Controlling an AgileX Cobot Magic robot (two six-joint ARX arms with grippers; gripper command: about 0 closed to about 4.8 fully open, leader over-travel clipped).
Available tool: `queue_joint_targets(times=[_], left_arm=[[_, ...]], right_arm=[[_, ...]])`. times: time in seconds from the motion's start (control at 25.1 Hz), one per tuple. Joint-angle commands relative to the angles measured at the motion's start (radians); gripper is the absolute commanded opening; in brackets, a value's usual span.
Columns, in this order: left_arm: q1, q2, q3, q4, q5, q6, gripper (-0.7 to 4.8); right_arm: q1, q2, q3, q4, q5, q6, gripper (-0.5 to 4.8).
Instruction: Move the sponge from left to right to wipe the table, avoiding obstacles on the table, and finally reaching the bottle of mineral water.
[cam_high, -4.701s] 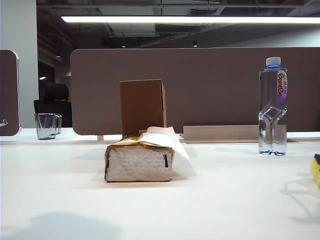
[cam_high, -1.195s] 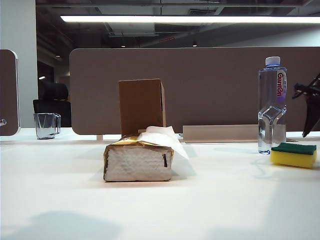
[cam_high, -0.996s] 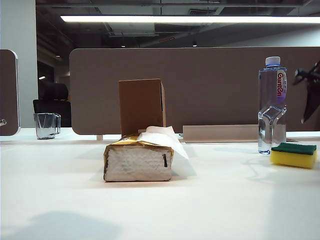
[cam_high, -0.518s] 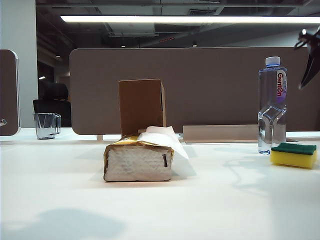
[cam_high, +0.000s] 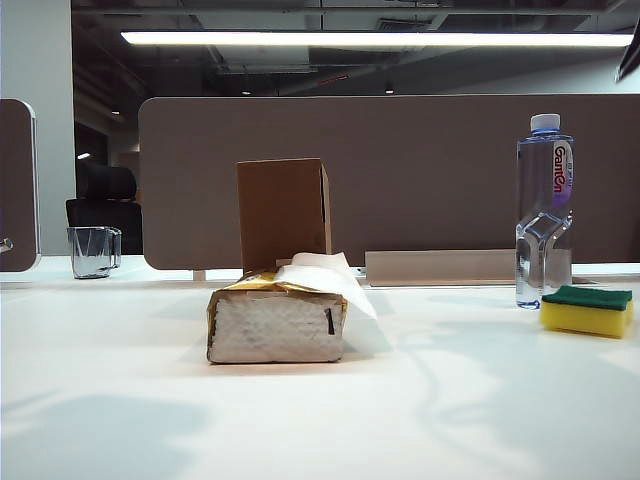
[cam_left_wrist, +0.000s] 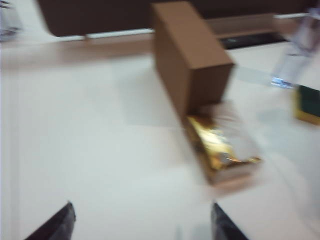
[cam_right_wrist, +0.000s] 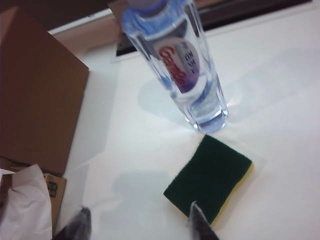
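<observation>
Yellow sponge (cam_high: 587, 311), green scouring top

Dark, pointed claw fingertips (cam_left_wrist: 62, 225), both arms.

Left wrist view smeared by blur: box (cam_left_wrist: 192, 60), tissue pack (cam_left_wrist: 220, 150), bottle (cam_left_wrist: 295, 55) soft-edged. Sponge (cam_left_wrist: 308, 104) cut by edge. Only 2 tips of left gripper (cam_left_wrist: 142, 222) and right gripper (cam_right_wrist: 137, 222) showing. Bottle cap cropped in right wrist view.
</observation>
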Motion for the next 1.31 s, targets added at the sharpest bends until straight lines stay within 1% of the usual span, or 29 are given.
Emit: queue_joint_targets(times=[0.04,0.16,0.32,0.36,0.4,0.48,0.52,0.56,0.72,0.8,0.84,0.88,0.92,0.96,1.04,1.08,1.16,1.31], left_arm=[[-0.001,-0.008,0.005,0.055,-0.167,0.006,3.49],[-0.001,-0.026,0.005,0.097,-0.283,0.005,3.48],[-0.001,-0.058,0.004,0.152,-0.352,0.001,3.35],[-0.001,-0.068,0.004,0.17,-0.363,-0.001,3.34],[-0.001,-0.077,0.004,0.182,-0.37,-0.002,3.31],[-0.001,-0.096,0.004,0.209,-0.373,-0.002,3.24],[-0.001,-0.11,0.004,0.221,-0.374,-0.002,3.06],[-0.001,-0.121,0.003,0.231,-0.374,-0.002,2.99],[0.0,-0.167,-0.007,0.264,-0.392,-0.003,2.99],[0.0,-0.22,-0.039,0.278,-0.403,-0.037,2.99],[0.0,-0.235,-0.05,0.278,-0.415,-0.043,2.97],[0.0,-0.274,-0.079,0.278,-0.438,-0.057,2.83],[0.0,-0.299,-0.098,0.283,-0.437,-0.064,2.68],[0.0,-0.346,-0.139,0.3,-0.437,-0.083,2.6],[0.0,-0.385,-0.176,0.308,-0.437,-0.084,2.23],[0.0,-0.409,-0.199,0.312,-0.436,-0.084,2.0],[0.0,-0.444,-0.235,0.313,-0.433,-0.09,1.75],[0.0,-0.491,-0.293,0.313,-0.433,-0.091,1.72]], right_arm=[[0.0,-0.058,-0.015,-0.01,-0.006,-0.02,2.52],[0.0,-0.124,-0.042,-0.008,-0.009,-0.02,2.52],[0.0,-0.222,-0.097,0.001,-0.008,-0.02,2.47],[0.0,-0.246,-0.112,0.006,-0.006,-0.02,2.31],[0.0,-0.275,-0.133,0.011,-0.002,-0.019,2.05],[0.0,-0.321,-0.164,0.023,-0.002,-0.019,1.81],[0.0,-0.35,-0.182,0.026,-0.001,-0.019,1.77],[0.0,-0.373,-0.194,0.027,-0.001,-0.018,1.76],[0.0,-0.453,-0.234,0.029,-0.001,-0.016,1.73],[0.0,-0.514,-0.253,0.029,0.0,-0.02,1.07],[0.0,-0.524,-0.255,0.029,0.001,-0.021,0.95],[0.001,-0.547,-0.259,0.029,0.018,-0.02,0.79],[0.001,-0.561,-0.262,0.029,0.026,-0.02,0.68],[0.001,-0.584,-0.27,0.029,0.035,-0.021,0.33],[0.001,-0.613,-0.285,0.032,0.047,-0.02,0.02],[0.001,-0.628,-0.299,0.039,0.047,-0.02,-0.05],[0.002,-0.66,-0.336,0.056,0.048,-0.02,-0.06],[0.003,-0.728,-0.423,0.076,0.047,-0.02,-0.06]])
